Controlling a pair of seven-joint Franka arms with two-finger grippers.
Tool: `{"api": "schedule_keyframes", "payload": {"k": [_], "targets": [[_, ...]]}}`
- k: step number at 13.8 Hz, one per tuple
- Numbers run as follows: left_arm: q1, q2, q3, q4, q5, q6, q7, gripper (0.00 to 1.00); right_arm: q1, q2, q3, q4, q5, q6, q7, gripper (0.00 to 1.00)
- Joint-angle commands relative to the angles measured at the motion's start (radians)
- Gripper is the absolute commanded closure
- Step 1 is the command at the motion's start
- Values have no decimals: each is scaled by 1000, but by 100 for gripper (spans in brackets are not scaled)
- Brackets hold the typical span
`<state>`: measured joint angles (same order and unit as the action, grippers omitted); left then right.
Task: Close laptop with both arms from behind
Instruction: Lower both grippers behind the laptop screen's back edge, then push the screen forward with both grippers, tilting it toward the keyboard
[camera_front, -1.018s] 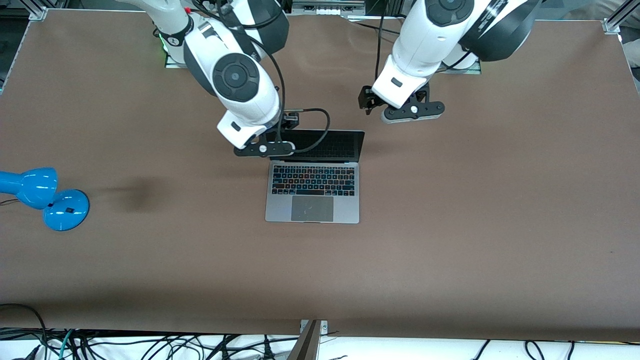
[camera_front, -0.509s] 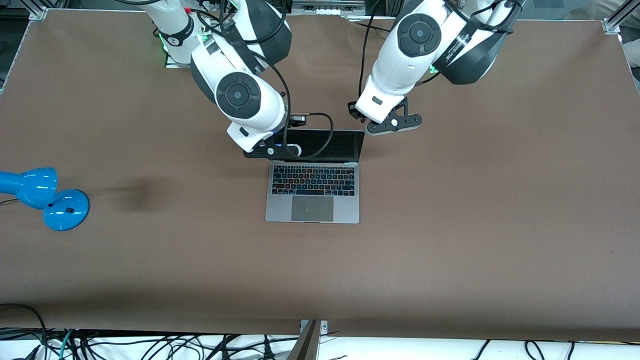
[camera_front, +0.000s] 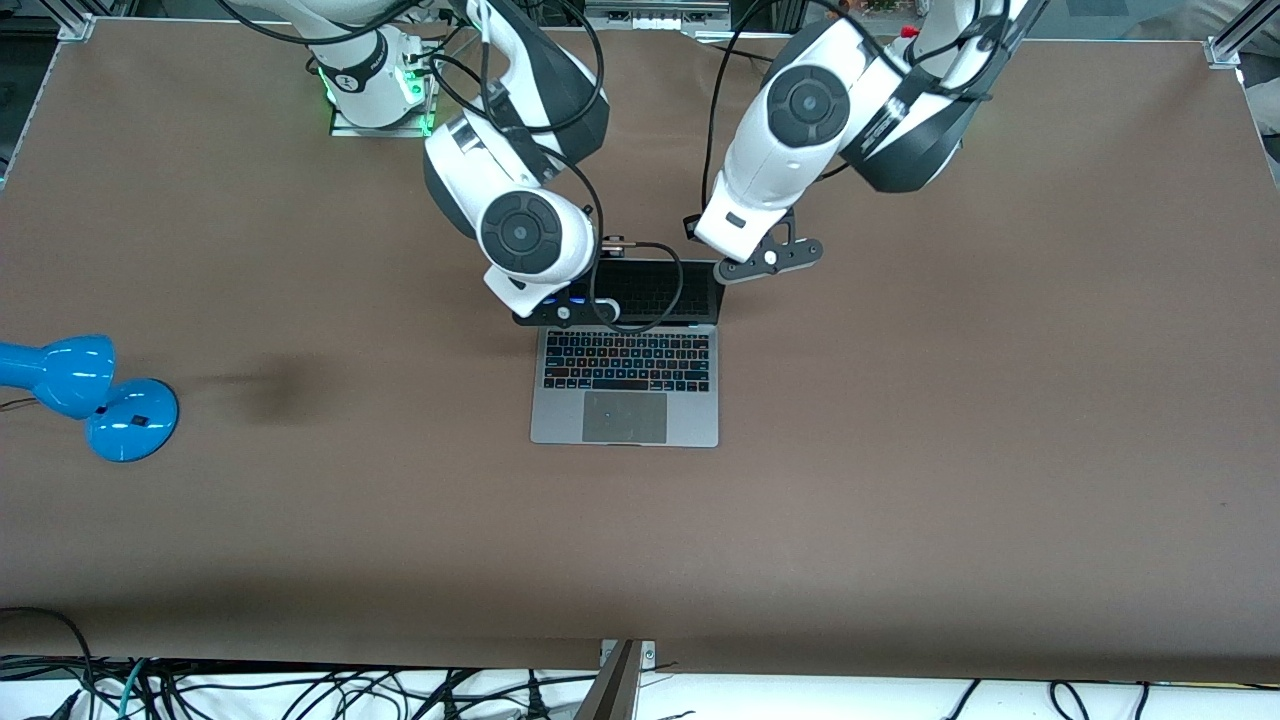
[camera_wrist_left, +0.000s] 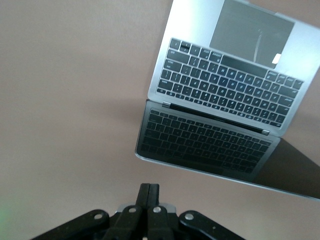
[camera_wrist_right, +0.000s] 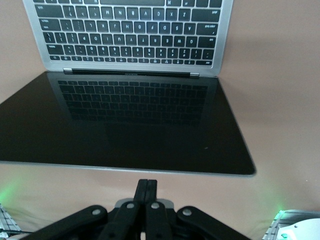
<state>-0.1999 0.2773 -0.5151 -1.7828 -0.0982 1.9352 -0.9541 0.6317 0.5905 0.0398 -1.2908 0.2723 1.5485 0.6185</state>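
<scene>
**Two arms hovering at the top edge of an open laptop**

The laptop (camera_front: 625, 375) is lying open near the middle of the brown surface (camera_front: 900, 450), its keyboard and trackpad facing up and its dark screen leaning back toward the robots' bases. The glass is mirroring the keys in both wrist views.

The right end effector (camera_wrist_right: 146, 186) is hanging over the screen's top edge, at the corner toward the right arm's end of the surface. Its two fingers are pressed together, clenched on nothing, with the tips sitting just above the lid's rim. A black cable from that arm is looping down across the screen.

The left end effector (camera_wrist_left: 148, 189) is hanging over the opposite top corner, toward the left arm's end of the surface. Its fingers are likewise pinched together with nothing between them. From its wrist camera the lid's edge is showing close below the tips, though I cannot tell whether they are touching it.

Both arms are reaching in from their green-lit bases, bending down over the lid from the screen's back.

A blue desk lamp (camera_front: 85, 395) is standing well apart from the laptop, at the edge of the surface toward the right arm's end.
</scene>
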Motion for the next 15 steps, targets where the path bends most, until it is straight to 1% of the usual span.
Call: {"api": "schedule_keyframes", "payload": {"k": [1,4,7,9,13,15], "targets": [[-6,57,-6,6,23,34,-20,100,2,-1,0,-5,37,-1,32,98],[-7,106,-6,8,43,57,-20,100,9,11,-1,-5,38,7,33,98],[-7,135,-6,9,43,90,-20,100,10,20,-1,-5,36,10,32,98],[-7,141,-6,8,64,99,-21,100,10,29,-1,-5,34,37,32,98],[-7,155,-5,17,66,100,-23,100,10,29,-1,-4,24,103,29,98],[-7,163,-3,19,74,114,-23,100,10,29,-3,-4,21,116,26,98]]}}
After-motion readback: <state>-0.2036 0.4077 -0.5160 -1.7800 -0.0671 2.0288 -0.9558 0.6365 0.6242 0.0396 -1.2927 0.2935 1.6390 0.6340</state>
